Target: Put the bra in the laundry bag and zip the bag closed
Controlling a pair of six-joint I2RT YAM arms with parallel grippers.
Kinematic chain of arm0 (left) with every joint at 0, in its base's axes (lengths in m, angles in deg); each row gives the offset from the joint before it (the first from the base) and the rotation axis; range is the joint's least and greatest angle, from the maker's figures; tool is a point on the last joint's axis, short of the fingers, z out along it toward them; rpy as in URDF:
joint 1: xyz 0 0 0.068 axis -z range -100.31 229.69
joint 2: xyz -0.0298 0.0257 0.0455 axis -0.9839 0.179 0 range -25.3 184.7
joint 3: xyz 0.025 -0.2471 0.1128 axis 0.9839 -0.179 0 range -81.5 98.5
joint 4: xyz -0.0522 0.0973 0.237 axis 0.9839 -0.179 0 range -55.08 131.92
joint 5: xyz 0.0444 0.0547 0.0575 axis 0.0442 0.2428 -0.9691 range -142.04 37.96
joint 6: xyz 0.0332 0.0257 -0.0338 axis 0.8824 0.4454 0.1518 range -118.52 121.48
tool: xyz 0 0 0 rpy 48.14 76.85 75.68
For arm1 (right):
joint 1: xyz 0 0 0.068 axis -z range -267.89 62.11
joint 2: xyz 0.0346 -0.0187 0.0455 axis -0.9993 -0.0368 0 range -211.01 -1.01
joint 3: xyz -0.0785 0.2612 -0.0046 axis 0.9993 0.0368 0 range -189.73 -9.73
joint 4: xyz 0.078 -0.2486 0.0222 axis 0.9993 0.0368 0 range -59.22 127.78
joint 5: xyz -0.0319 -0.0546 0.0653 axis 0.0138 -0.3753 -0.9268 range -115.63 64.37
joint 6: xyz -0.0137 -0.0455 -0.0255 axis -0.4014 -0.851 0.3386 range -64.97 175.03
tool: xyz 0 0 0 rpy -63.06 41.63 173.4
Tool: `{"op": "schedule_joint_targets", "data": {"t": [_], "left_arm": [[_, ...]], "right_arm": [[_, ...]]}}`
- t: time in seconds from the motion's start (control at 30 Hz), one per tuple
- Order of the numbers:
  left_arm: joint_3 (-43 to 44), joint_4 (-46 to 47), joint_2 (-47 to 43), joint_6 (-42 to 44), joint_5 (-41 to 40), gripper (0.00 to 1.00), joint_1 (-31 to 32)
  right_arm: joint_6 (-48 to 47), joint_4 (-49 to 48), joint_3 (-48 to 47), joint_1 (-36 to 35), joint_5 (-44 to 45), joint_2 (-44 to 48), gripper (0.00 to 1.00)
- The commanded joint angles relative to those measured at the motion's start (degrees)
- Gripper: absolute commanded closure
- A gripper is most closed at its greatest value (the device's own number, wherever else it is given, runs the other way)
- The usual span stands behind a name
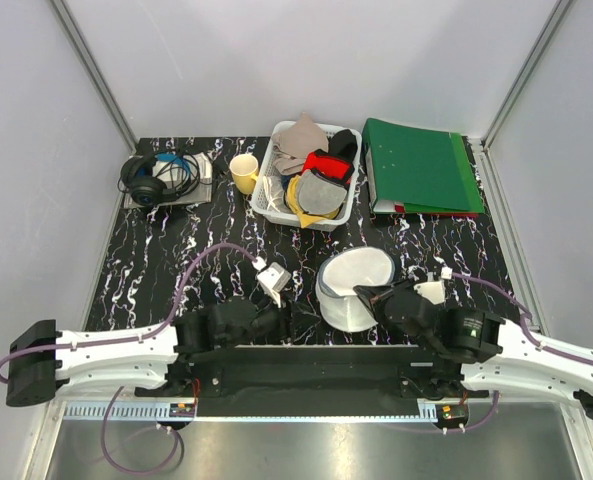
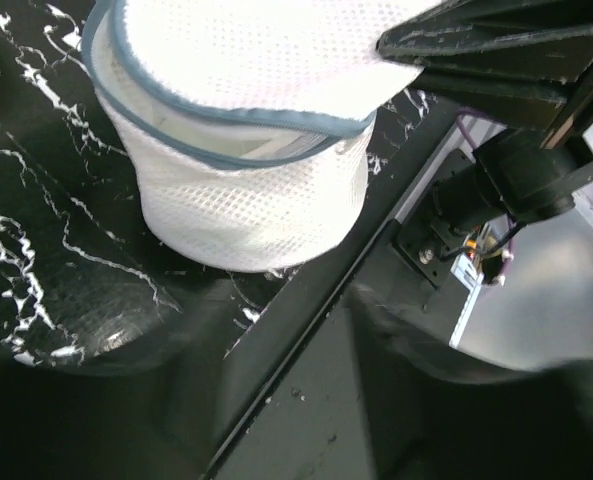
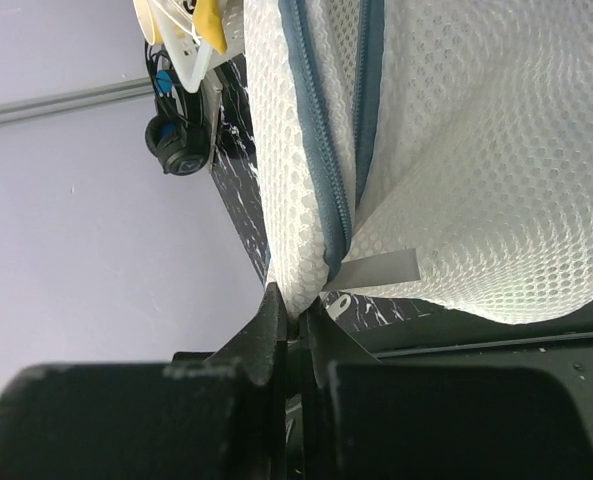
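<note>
While right gripper pinches laundry bag rim, we see bag just right of left gripper, spread unclear.

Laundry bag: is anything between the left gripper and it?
Nothing visible does. Only bare table lies between the left gripper and the laundry bag. The right gripper pinches the bag beside its zip, on the other side.
</note>
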Motion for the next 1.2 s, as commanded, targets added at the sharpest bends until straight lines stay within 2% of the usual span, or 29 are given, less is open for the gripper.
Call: {"op": "schedule_joint_targets", "data": {"t": [0.0, 0.03, 0.1, 0.27, 0.43, 0.57, 0.8, 0.9, 0.93, 1.17], "left_arm": [[1.6, 11.2, 3.0, -1.3, -1.4, 0.6, 0.1], [1.7, 11.9, 4.5, -1.5, -2.9, 0.65, 0.2], [1.3, 15.6, 5.5, -1.6, -4.3, 0.67, 0.3], [2.3, 19.2, 9.2, 0.1, -6.1, 0.61, 0.3], [3.8, 21.4, 12.6, 0.9, -5.1, 0.6, 0.7], [4.5, 23.3, 14.7, 2.0, -4.7, 0.6, 0.7], [7.5, 23.7, 18.3, 5.6, -6.4, 0.52, 1.1], [9.0, 23.1, 20.3, 6.3, -8.0, 0.58, 1.1], [9.6, 22.5, 20.6, 6.5, -9.4, 0.65, 1.1], [10.5, 20.9, 21.8, 6.9, -11.6, 0.7, 1.0]], "right_arm": [[4.9, -3.3, -2.9, 0.1, 3.4, -2.1, 1.0], [6.8, -3.3, -2.9, 0.2, 3.5, -2.5, 1.0], [8.0, -3.5, -2.9, 0.2, 3.7, -3.6, 1.0], [10.7, -3.6, -2.9, 0.2, 3.6, -4.4, 1.0], [13.5, -3.8, -2.8, 0.1, 4.0, -4.9, 1.0], [13.8, -4.3, -3.8, 0.2, 4.5, -5.7, 1.0], [14.0, -5.2, -4.0, 0.2, 4.4, -6.1, 1.0], [14.1, -5.8, -4.0, 0.1, 4.1, -6.2, 1.0], [14.2, -5.8, -4.0, 0.2, 4.1, -6.3, 1.0], [14.0, -6.4, -3.7, 0.1, 3.6, -5.9, 1.0]]}}
